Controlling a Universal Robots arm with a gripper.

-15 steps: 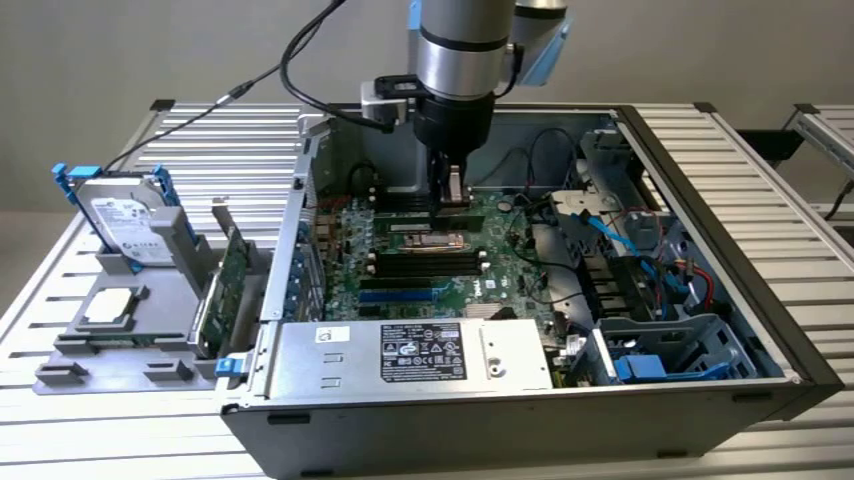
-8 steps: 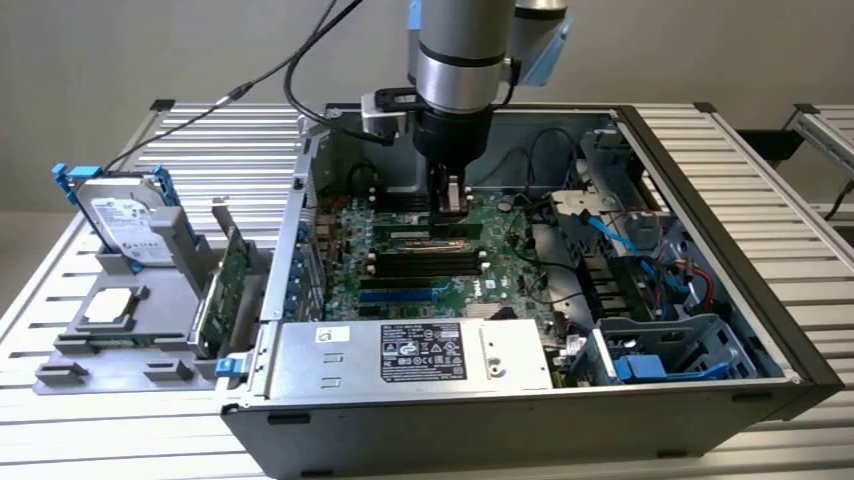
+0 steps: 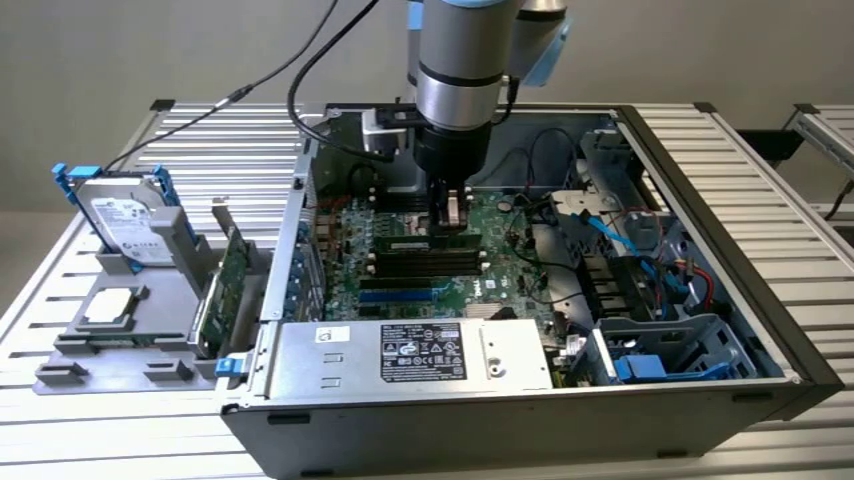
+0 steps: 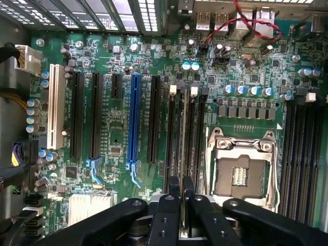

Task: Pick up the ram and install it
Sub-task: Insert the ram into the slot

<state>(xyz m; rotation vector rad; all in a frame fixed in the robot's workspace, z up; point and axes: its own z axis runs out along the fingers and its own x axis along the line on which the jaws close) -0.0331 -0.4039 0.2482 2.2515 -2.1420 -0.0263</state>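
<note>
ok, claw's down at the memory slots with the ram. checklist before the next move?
1. ram in claw: ok, closed on the thin green stick.
2. ram parallel to the memory slots: ok, judging by the exterior view.
3. ram lined up over one single slot: cannot tell.
4. white slot latches open: cannot tell.
5. cables off the slots: ok, red-black wires lie well away by the board's edge.
</note>
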